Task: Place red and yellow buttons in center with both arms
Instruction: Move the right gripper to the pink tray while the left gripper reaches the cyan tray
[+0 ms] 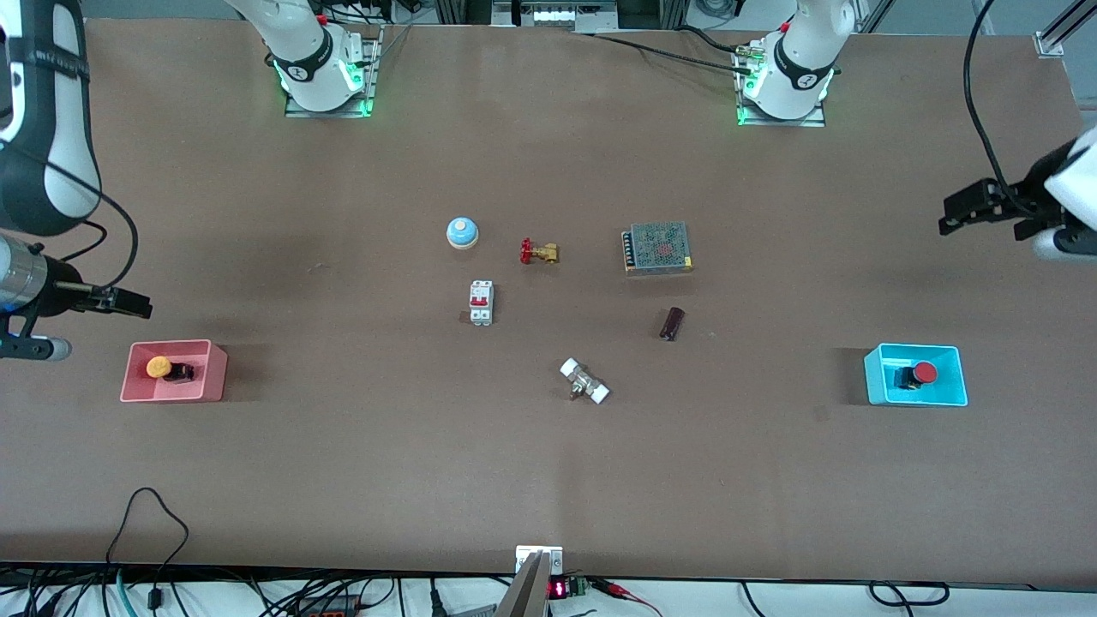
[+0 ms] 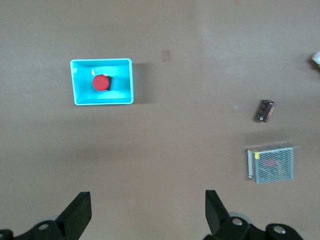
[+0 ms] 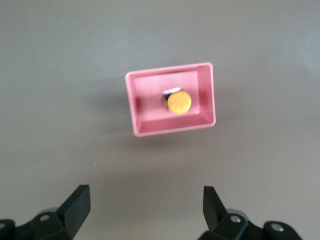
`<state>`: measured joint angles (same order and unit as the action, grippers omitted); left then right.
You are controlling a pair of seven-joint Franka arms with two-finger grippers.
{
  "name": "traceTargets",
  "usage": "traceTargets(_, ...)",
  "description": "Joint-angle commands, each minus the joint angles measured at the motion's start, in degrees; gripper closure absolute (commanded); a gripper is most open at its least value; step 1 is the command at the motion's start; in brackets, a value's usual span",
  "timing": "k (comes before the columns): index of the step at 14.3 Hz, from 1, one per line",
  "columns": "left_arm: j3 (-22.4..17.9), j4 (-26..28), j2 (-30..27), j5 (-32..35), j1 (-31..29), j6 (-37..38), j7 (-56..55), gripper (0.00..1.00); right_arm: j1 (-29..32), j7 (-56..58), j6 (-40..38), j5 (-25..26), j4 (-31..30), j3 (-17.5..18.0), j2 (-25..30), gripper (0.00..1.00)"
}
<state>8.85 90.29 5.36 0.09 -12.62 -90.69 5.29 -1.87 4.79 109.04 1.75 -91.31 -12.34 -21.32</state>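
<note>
The orange-yellow button (image 1: pixel 159 367) lies in the pink bin (image 1: pixel 176 394) toward the right arm's end of the table; it also shows in the right wrist view (image 3: pixel 178 101). The red button (image 1: pixel 923 373) lies in the cyan bin (image 1: pixel 876 377) toward the left arm's end; it also shows in the left wrist view (image 2: pixel 101 83). My right gripper (image 1: pixel 128 302) is open and empty over bare table beside the pink bin (image 3: pixel 175 126). My left gripper (image 1: pixel 964 210) is open and empty over bare table beside the cyan bin (image 2: pixel 102 102). The center (image 1: pixel 566 317) is bare brown tabletop.
Around the center stand a blue bell (image 1: pixel 462 232), a brass valve with a red handwheel (image 1: pixel 538 252), a metal power supply (image 1: pixel 657 248), a white circuit breaker (image 1: pixel 481 302), a dark cylinder (image 1: pixel 672 323) and a white-ended fitting (image 1: pixel 584 381).
</note>
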Motion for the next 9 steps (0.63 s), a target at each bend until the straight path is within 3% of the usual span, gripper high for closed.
traceTargets(1, 0.12, -1.16, 5.08, 2.19, -2.23, -3.69, 0.6, 0.0, 1.52, 3.46, 4.5, 0.0, 3.33, 0.39, -5.29, 0.0)
traceTargets(5, 0.12, -1.16, 12.38, 6.41, -4.51, -11.51, 0.6, 0.0, 4.16, 11.36, 13.11, -2.19, 3.51, 0.48, -11.45, 0.0)
traceTargets(9, 0.03, -1.25, 18.89, 7.82, -6.45, -18.19, 0.6, 0.0, 4.69, 13.49, 14.27, -3.16, 3.6, 0.56, -14.88, 0.0)
